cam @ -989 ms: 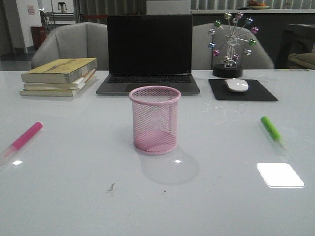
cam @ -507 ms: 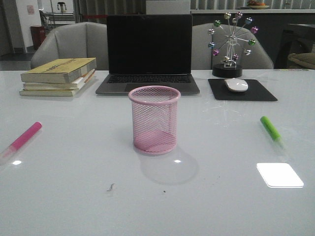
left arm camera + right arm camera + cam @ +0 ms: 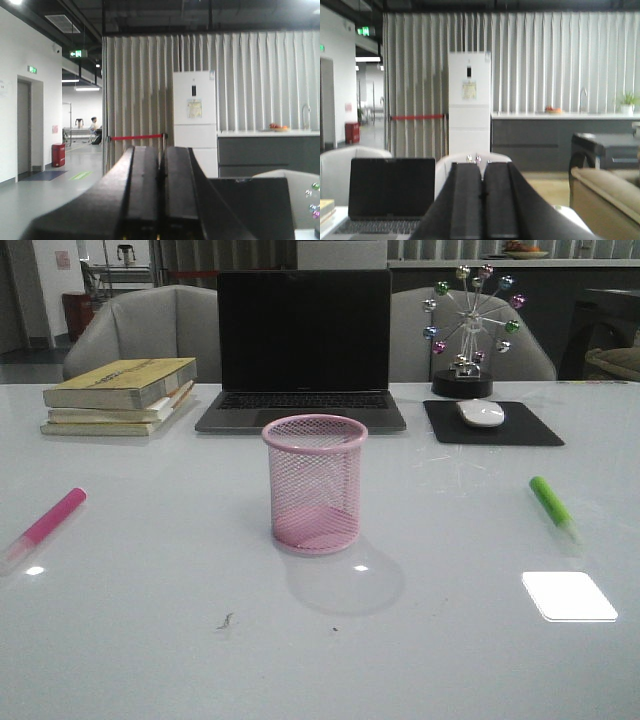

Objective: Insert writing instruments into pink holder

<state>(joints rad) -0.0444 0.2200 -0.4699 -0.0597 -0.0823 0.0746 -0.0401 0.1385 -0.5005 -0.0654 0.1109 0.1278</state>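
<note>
The pink mesh holder stands upright and empty at the middle of the white table. A magenta pink marker lies flat near the table's left edge. A lime green marker lies flat on the right side. Neither arm shows in the front view. In the left wrist view my left gripper is shut with nothing between its fingers, pointing level at the room beyond. In the right wrist view my right gripper is also shut and empty, aimed to the right of the laptop.
Behind the holder sit an open black laptop, a stack of books at the back left, and a white mouse on a black pad with a ball ornament at the back right. Grey chairs stand beyond the table.
</note>
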